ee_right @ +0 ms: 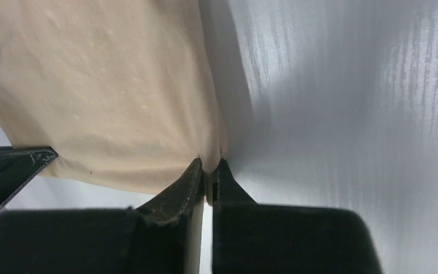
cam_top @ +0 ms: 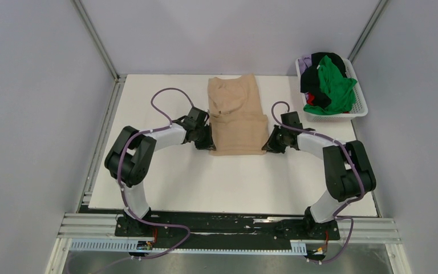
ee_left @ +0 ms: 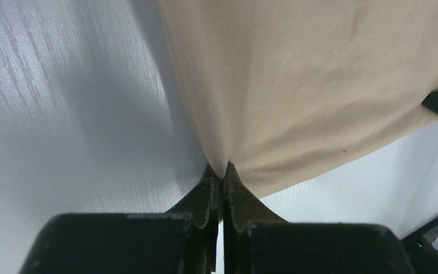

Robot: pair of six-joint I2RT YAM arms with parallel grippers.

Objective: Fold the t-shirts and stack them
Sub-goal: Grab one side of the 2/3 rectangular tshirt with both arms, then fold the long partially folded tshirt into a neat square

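The left gripper (ee_left: 221,171) and right gripper (ee_right: 208,165), jaws shut, pinch the partly folded tan shirt (cam_top: 236,117) at its side edges; the other shirts (cam_top: 333,85) lie unfolded in the basket (cam_top: 361,108) right of it.

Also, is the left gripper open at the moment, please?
No, the left gripper is pinched shut on the edge of the tan shirt.

Wrist views crop the tan t-shirt (ee_left: 319,74); red t-shirt (cam_top: 311,100) lies mostly buried.

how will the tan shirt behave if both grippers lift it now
Probably floppy: the tan t-shirt puckers where the left gripper and right gripper pinch it. Likely sags between them when raised. Thin folds suggest it is light.
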